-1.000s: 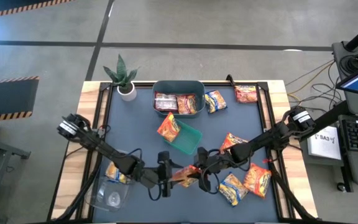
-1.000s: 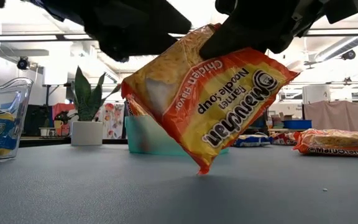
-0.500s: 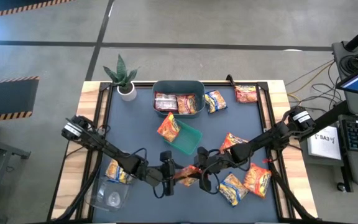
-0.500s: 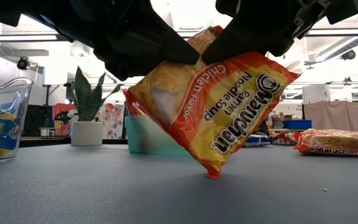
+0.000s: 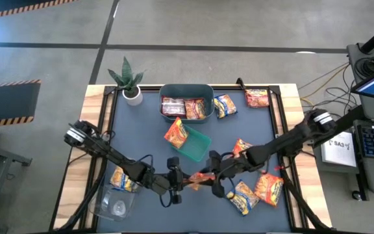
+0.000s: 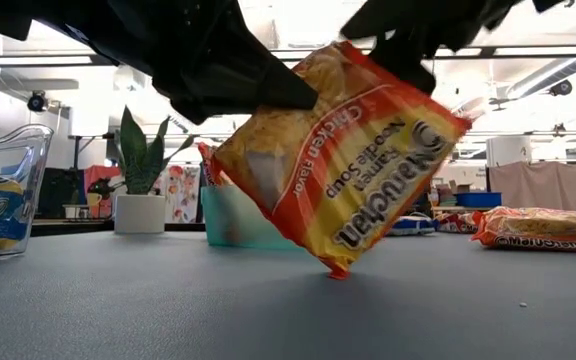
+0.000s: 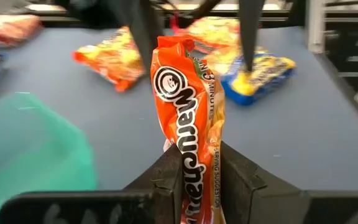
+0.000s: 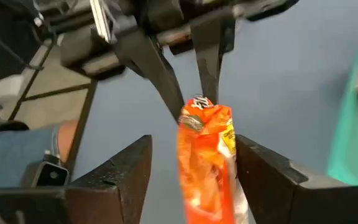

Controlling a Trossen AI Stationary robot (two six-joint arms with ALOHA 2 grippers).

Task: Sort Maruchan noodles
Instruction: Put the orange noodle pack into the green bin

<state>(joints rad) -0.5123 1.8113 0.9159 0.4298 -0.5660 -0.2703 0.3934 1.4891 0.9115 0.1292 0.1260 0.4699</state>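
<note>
Over blue-grey table, left pincer clamps crinkly orange packet; right pincer spread apart

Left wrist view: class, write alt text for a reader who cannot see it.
The left hand pinches an orange Maruchan ramen packet upright on edge between its fingers. More packets lie on the dark table beyond, with a green tray beside.

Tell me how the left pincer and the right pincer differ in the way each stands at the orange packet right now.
The left pincer is clamped on the orange packet, its fingers pressing both faces; the right pincer stands open, its fingers apart from the packet on either side. The left pincer reaches in from the table's left half, the right pincer from its right half. Both meet at the same packet, held above the table.
</note>
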